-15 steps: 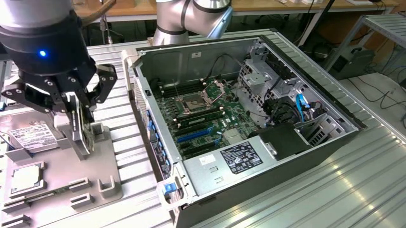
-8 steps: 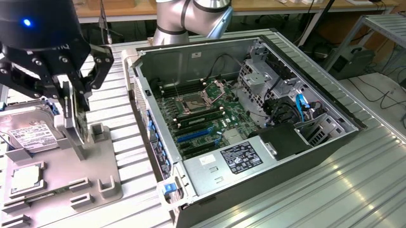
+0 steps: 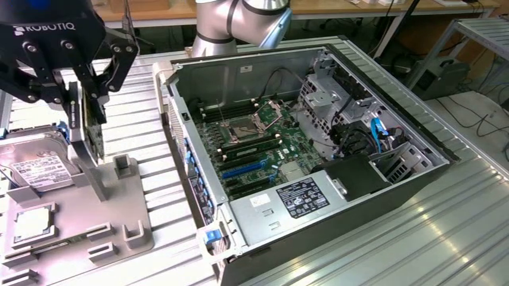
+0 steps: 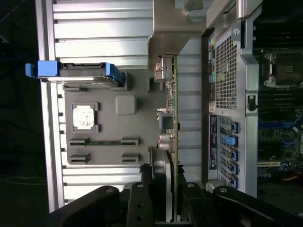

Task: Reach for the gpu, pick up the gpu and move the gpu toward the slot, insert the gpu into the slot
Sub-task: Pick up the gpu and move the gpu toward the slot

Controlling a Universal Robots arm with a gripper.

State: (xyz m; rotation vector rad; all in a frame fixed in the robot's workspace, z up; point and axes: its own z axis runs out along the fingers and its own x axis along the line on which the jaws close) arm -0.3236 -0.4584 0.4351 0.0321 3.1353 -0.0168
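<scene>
One Universal Robots arm [image 3: 238, 21] reaches over a ribbed metal workbench [image 3: 413, 238]. Its black gripper [image 3: 86, 89] sits at ten o'clock in the exterior view and pinches the gpu [image 3: 89, 128] between narrowly set fingers [image 3: 109, 71], one on each face of the card.

The gpu stands upright on its long edge, its foot at a tall post [image 3: 83, 176] of a grey fixture tray [image 3: 119, 232]. The tray lies at eight o'clock in that view, well apart from the slot [image 3: 242, 170].

The slot, a long blue connector, lies on the green circuit board [image 3: 298, 146] inside an open computer case [image 3: 238, 77] at the middle of the exterior view, toward four o'clock from the gripper. A square metal-framed processor socket [image 3: 242, 128] sits toward twelve o'clock from the slot, with black memory connectors [image 3: 253, 147] between the two.

On the tray, a silver hard drive [image 3: 32, 167] with a white label lies at nine o'clock from the card's foot. A small square processor chip [image 3: 33, 223] rests in its own recess at seven o'clock.

In the wrist view the card shows edge-on between the fingers, with its silver end bracket [image 4: 164, 71] at the end farthest from the gripper. The tray lies on one side of the card and the perforated rear wall of the case on the other.
</scene>
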